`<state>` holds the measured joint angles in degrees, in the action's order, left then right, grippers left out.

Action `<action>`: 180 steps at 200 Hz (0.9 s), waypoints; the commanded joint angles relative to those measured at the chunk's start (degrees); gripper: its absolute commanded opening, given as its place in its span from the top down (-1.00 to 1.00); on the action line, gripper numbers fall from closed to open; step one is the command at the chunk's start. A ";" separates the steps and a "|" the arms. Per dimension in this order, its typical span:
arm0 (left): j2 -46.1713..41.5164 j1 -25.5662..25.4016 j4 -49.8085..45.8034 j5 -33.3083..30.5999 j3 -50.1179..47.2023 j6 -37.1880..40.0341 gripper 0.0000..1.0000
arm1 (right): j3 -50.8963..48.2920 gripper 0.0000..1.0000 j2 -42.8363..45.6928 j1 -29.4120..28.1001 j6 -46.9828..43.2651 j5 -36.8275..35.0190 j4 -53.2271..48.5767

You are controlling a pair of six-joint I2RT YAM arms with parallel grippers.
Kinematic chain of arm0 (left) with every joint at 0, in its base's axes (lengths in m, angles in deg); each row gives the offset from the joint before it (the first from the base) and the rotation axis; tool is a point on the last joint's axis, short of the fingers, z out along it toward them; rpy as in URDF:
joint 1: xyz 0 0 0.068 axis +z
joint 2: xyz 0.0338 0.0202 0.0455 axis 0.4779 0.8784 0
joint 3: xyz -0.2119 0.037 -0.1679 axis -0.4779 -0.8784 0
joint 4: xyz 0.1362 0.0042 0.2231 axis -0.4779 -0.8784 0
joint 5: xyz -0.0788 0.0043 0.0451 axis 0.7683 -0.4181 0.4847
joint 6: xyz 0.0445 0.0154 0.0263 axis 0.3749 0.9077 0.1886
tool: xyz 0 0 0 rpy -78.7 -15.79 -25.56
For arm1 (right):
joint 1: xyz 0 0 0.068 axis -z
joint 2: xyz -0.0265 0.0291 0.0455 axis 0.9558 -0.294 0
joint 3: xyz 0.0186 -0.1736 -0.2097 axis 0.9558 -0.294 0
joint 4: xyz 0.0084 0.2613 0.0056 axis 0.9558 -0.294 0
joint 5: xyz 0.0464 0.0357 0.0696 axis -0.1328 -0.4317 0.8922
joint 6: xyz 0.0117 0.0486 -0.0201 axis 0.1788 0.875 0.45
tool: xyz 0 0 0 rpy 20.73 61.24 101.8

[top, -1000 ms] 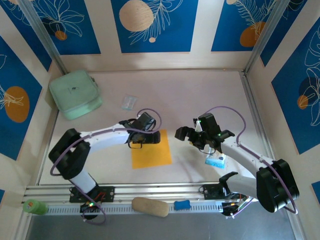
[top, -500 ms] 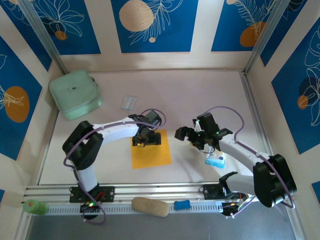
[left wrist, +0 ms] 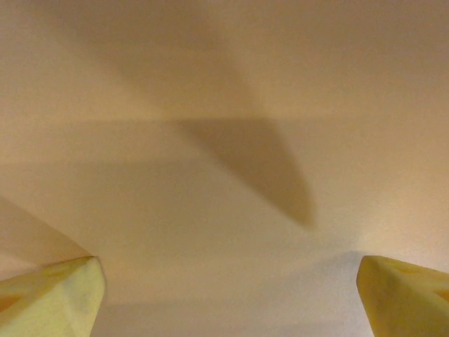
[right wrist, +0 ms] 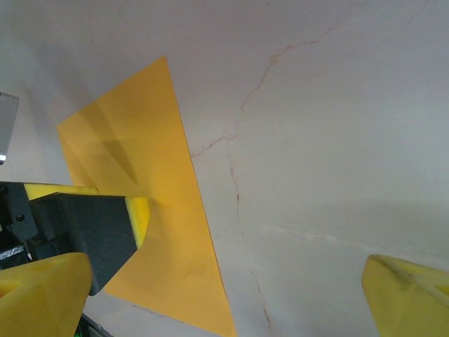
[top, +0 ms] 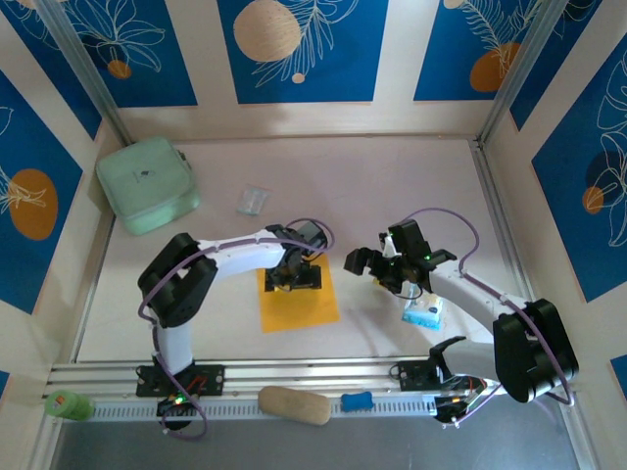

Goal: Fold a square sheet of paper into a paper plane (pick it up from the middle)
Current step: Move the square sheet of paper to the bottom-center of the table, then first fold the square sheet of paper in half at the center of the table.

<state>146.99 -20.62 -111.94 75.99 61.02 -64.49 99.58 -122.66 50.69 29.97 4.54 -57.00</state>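
Table: mint-green pouch parked in the far-left corner, out of my way. Square sheet of paper lies flat, unfolded, nearer the near edge, about mid-width. My left gripper sits low over the sheet's far half, jaws spread wide and gripping nothing, I'd say lined up for a middle pick. My right gripper hangs just off the sheet's right edge, wide open and empty, likely ready to help. Blue-and-white packet is toward the near-right; its print is too small to read.

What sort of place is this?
Probably a robot test booth: left arm and right arm bolted to a metal rail, blue leaf-print wall panels boxing in the table, an orange-yellow square sheet of paper laid out.
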 commanded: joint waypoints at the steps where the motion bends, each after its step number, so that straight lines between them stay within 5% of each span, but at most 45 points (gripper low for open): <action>1: 3.00 -0.58 -2.87 0.33 0.29 -1.82 -0.85 | 0.64 -0.98 1.27 0.43 -0.84 1.98 -1.66; 48: 6.46 -1.58 -5.99 -3.51 0.81 -1.77 -0.86 | -0.18 -0.98 3.37 0.42 -0.20 1.85 -2.02; 180: 7.99 -1.90 -2.30 -0.65 0.10 0.20 -0.79 | 0.36 -0.98 6.19 0.60 0.66 0.89 -4.54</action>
<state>150.29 -21.86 -115.46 73.45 64.53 -65.51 99.56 -117.17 50.93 30.27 4.70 -59.58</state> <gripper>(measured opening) 0.896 0.990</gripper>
